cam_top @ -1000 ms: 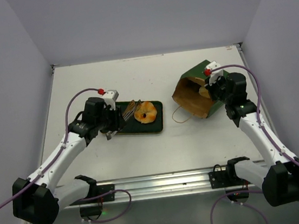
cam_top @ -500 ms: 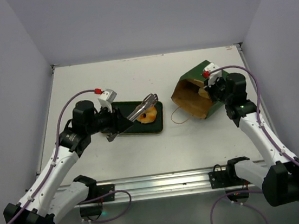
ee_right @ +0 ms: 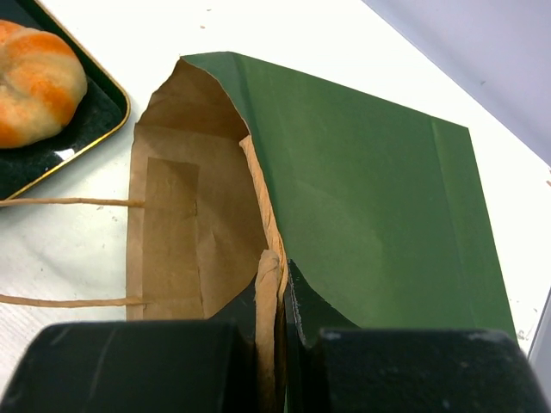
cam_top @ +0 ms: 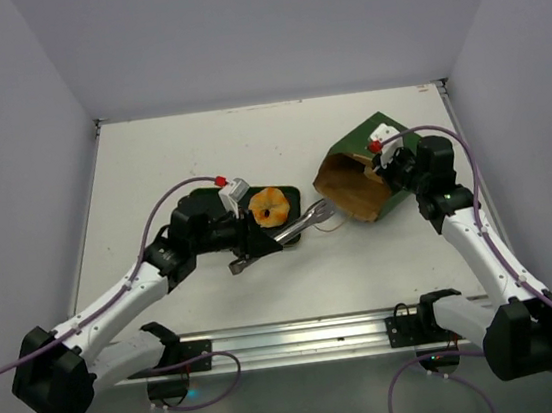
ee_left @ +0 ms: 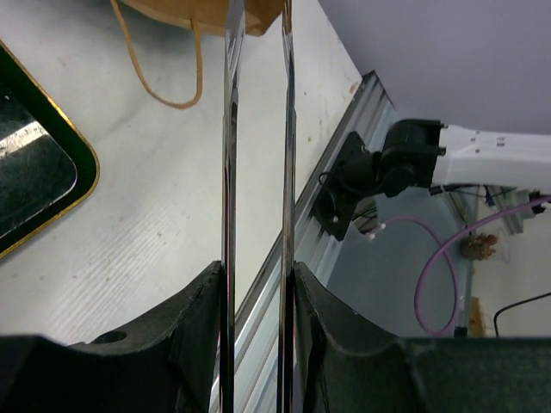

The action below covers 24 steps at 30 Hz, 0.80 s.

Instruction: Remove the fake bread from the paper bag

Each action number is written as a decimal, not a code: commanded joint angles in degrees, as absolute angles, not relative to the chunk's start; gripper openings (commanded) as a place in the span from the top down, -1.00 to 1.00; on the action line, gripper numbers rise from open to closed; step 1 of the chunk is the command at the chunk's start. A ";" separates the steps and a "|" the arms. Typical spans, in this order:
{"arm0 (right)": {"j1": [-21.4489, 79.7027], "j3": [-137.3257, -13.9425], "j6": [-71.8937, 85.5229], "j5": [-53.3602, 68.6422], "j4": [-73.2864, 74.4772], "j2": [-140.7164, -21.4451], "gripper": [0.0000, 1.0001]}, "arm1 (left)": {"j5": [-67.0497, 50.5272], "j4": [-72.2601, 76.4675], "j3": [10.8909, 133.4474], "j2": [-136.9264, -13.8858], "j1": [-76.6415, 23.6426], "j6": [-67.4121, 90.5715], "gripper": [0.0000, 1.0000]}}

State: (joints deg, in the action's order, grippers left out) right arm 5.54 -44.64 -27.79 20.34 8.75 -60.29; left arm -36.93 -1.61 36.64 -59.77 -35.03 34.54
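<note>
My left fingers (cam_top: 254, 246) clamp the metal tongs (cam_top: 297, 230), their tips just short of the paper bag (cam_top: 352, 185). The bag lies on its side at the right of the counter (cam_top: 199, 155), and my right fingers (cam_top: 389, 159) pinch its upper rim to hold the mouth open. One fake bread (cam_top: 269, 207) sits on the tray (cam_top: 291, 198); whatever remains inside is hidden. I should enter low, clear of the string handles (ee_right: 69, 203).

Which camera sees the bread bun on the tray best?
The top external view: the whole bun sits on the tray. The right wrist view cuts it off at the edge; the left wrist view misses it.
</note>
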 commanded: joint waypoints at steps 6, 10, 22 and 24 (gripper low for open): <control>5.45 -44.12 -31.37 25.13 8.52 -58.97 1.00 | -33.76 15.47 39.81 -70.13 -37.52 43.68 0.22; 5.36 -43.86 -31.55 24.87 8.26 -58.80 0.99 | -33.14 17.75 41.31 -76.45 -38.93 45.35 0.22; 5.36 -43.59 -31.20 25.58 8.17 -58.97 0.95 | -29.80 26.10 48.07 -90.07 -42.45 55.19 0.22; 5.45 -43.59 -31.20 25.66 8.09 -58.97 0.95 | -28.75 27.15 48.51 -91.49 -42.63 58.77 0.19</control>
